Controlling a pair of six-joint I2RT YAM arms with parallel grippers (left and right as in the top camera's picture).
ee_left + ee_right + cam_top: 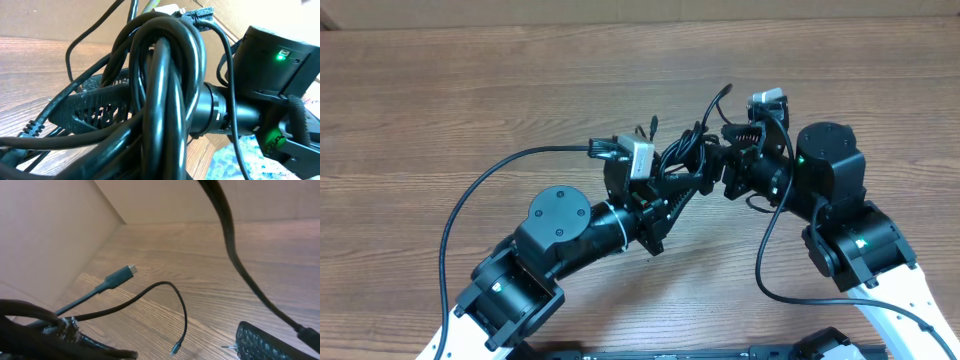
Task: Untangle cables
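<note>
A bundle of black cables (692,150) hangs above the wooden table (440,90) between my two arms. Its thick loops (165,85) fill the left wrist view. My left gripper (688,172) is shut on that bundle, and one ribbed finger (85,107) shows behind the loops. From the right, my right gripper (724,170) stands open right beside the bundle. In the right wrist view a strand with a USB-like plug (120,276) and a thin strand with a small tip (175,349) hang free between its fingers (265,342).
A thicker black wire (470,200) arcs from the left arm's camera out to the left. Another wire (765,260) loops down by the right arm. A cardboard wall (45,240) stands behind the table.
</note>
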